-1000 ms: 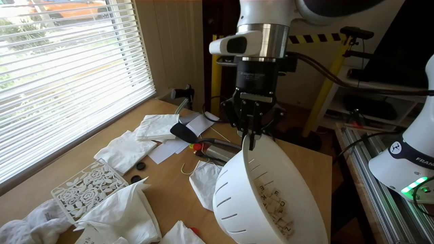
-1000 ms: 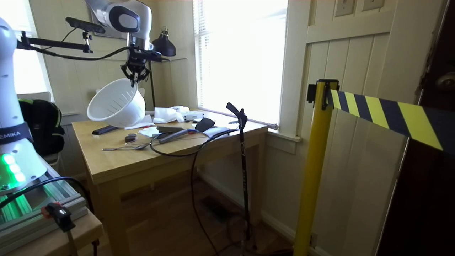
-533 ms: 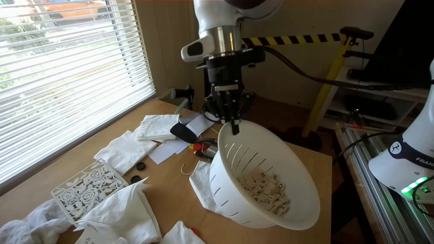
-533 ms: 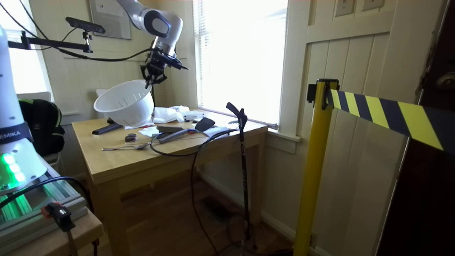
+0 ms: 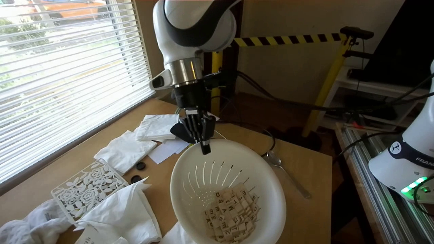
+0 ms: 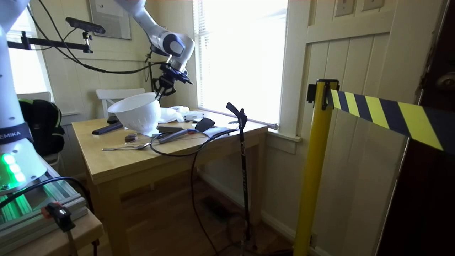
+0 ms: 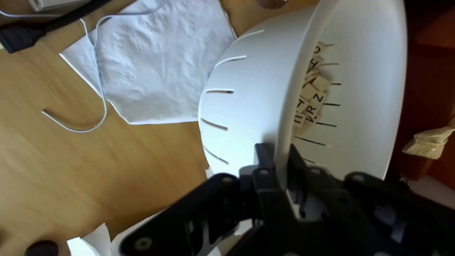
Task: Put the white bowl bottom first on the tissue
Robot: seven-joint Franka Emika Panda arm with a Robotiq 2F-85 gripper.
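White bowl (image 5: 257, 173) is lower and farther left in an exterior view than half a second ago, rim nearer level; a spoon (image 5: 290, 176) on its right has come into sight. Gripper (image 7: 279, 156) is pinched on the bowl's rim, one finger outside, one inside; clearest in the wrist view. Bowl tilts, gripped side high, letter tiles (image 5: 234, 213) heaped in it. In an exterior view its base looks close to the table (image 6: 106, 160), contact can't be told.

Wrist view gives what the exterior ones mostly hide: a white tissue (image 7: 156, 67) lying flat, partly behind the bowl wall, white cord (image 7: 105, 106) across it, black connector (image 7: 21, 37) just left of it. In an exterior view the bowl covers that patch; another white sheet (image 5: 177, 235) pokes out at its near left. Can't tell which sheet is the target.

Edges, in an exterior view: right of the bowl it's wood and the spoon, handle toward near right, then the table's right edge, apart from the rim. Left is tighter: draped white napkin (image 5: 129, 206) near the rim, lattice tray (image 5: 90, 193) beyond it. Far side, black spatula (image 5: 179, 131) shows behind the gripper; striped tape (image 5: 291, 39) runs well beyond the table's far edge
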